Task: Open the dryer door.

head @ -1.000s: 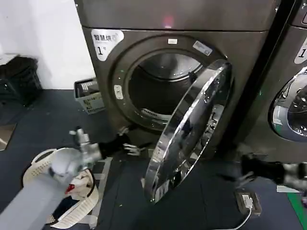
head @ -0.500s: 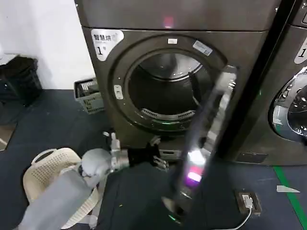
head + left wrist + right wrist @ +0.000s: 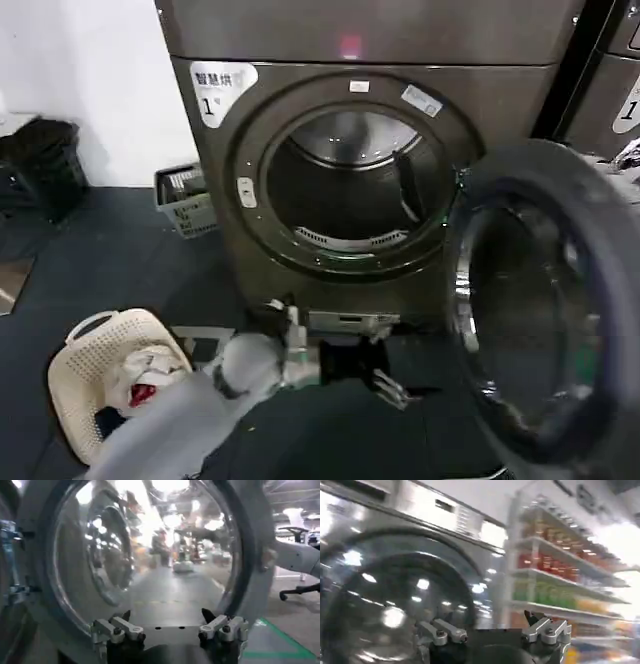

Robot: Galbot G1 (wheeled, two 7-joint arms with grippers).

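Note:
The dryer door [image 3: 600,250] stands swung wide open to the right of the drum opening [image 3: 345,190], its grey inner face and dark glass turned towards me. My left gripper [image 3: 385,383] hangs low in front of the machine's base, just left of the door's lower edge. It is open and holds nothing. In the left wrist view the door's inner ring [image 3: 250,570] looms close ahead of the open left gripper [image 3: 166,617]. My right gripper [image 3: 487,622] is open and empty, facing a round glass door [image 3: 380,595] on a machine front.
A cream laundry basket [image 3: 85,350] with clothes sits on the floor at the near left. A grey crate [image 3: 185,200] stands by the machine's left side. The second bronze-grey machine [image 3: 600,90] is behind the open door. Shop shelves [image 3: 560,565] show in the right wrist view.
The door swung from half open to wide open on the right. My left arm moved rightward along the machine's base, following it.

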